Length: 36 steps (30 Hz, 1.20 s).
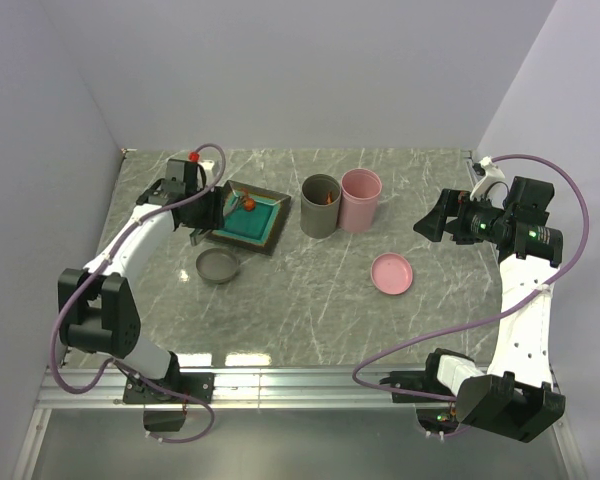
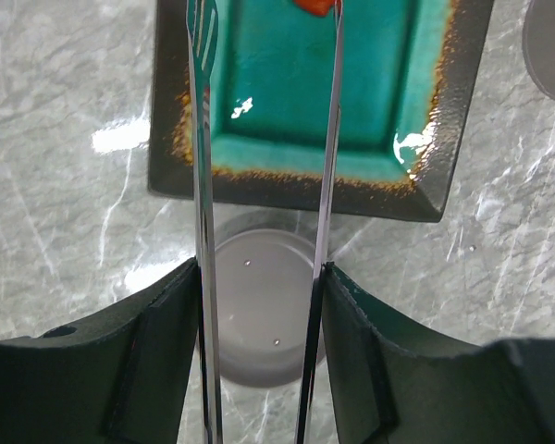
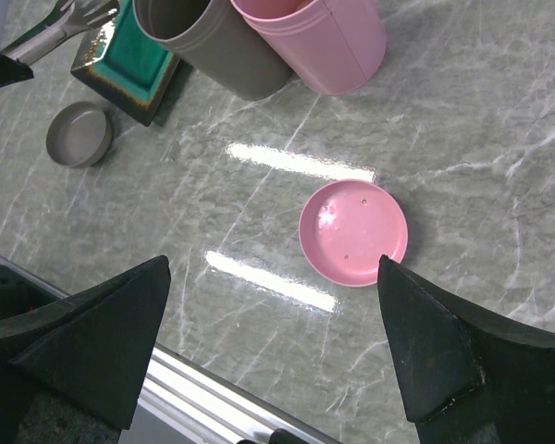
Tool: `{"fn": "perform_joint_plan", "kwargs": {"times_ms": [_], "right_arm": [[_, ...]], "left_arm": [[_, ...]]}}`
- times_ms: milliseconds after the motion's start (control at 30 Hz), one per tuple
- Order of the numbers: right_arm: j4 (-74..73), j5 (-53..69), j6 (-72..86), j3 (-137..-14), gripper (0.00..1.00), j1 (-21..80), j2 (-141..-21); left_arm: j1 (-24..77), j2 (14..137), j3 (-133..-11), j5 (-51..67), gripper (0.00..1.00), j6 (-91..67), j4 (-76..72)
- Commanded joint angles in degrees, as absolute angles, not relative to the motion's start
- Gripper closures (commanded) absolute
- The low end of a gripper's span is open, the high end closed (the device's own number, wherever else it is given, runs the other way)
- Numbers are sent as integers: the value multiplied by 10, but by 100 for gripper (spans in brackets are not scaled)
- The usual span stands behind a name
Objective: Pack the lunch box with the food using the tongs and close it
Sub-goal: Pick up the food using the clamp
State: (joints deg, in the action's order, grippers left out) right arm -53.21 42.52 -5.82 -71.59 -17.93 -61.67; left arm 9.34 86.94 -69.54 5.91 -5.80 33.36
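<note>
**Tongs lined up on the plate, one red chunk at the tips**

The left arm had the job here. The left gripper (image 2: 262, 277) was clamped on the tongs (image 2: 201, 185), one finger pressed against the outside of each silver arm. The two arms were squeezed partway in and did not meet. Their long axis ran straight ahead of the hand, out over the grey lid (image 2: 259, 314) lying beneath it and on across the near rim of the square plate (image 2: 287, 190).

At the far end, right by one tip, was an orange-red chunk (image 2: 314, 5) over the teal glaze. Pinched or only touched? The wrist view cut off too soon to tell. So the food lay dead ahead on the tongs' own line, and my read was that the squeeze, not the reach, would decide the next move.

Beyond the plate to the right stood the grey canister (image 1: 320, 207) with something orange inside it, and the pink canister (image 1: 361, 198) close against it. The pink lid (image 1: 392, 273) lay nearer, well apart from both. The right gripper (image 1: 430, 222) hung over that side, jaws wide apart and holding nothing, much farther from the plate than the left.

I could spot no pale balls. Everything sat on a glossy grey-green marbled table (image 1: 310, 320), boxed in by plain pale walls (image 1: 280, 70).
</note>
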Motion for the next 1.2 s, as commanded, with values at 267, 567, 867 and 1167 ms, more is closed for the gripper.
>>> {"fn": "perform_joint_plan", "kwargs": {"times_ms": [267,567,867,1167], "right_arm": [[-528,423,-62,-718,0,-184,-605],[-527,423,-62,-718,0,-184,-604],[-528,422,-63,-722,0,-184,-607],[-528,422,-63,-722,0,-184,-607]], "left_arm": [[145,911,-712,21,44,-64,281],[161,957,-742,2,45,-72,287],[162,975,-767,-14,48,-76,301],[162,971,-761,-9,56,-67,307]]}}
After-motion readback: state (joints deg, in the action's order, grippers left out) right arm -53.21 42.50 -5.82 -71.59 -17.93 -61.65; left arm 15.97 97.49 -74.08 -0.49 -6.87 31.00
